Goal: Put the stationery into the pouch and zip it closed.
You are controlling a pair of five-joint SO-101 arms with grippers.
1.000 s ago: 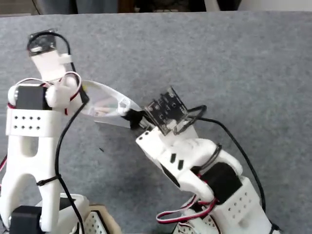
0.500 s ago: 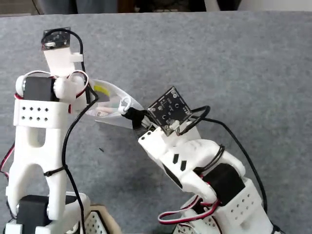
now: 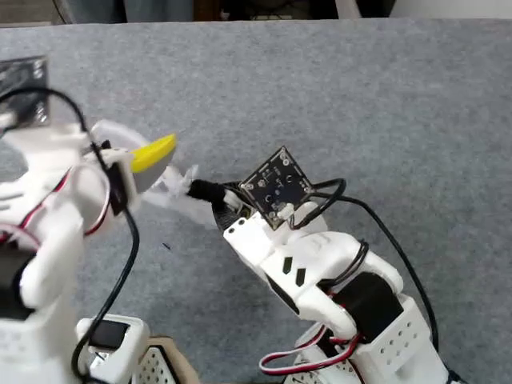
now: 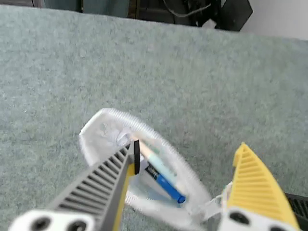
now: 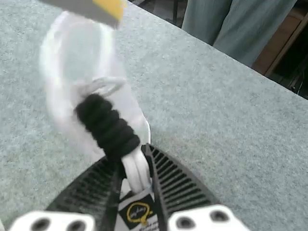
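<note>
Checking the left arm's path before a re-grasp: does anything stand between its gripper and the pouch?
Nothing visible does. The left gripper hangs open directly over the pouch, with no object between them. The right gripper is shut on one end of the pouch.

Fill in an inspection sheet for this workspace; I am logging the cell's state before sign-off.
Surface: grey mat, no spills seen.
Job's things: translucent pouch with a blue pen inside; zip state unclear.
Clutter: one small dark speck on the mat.
Grippers: left gripper open above the pouch; right gripper shut on the pouch's end.
Cables: black cable looped beside the right arm, clear of the pouch.
Surroundings: dark furniture beyond the table's far edge.
</note>
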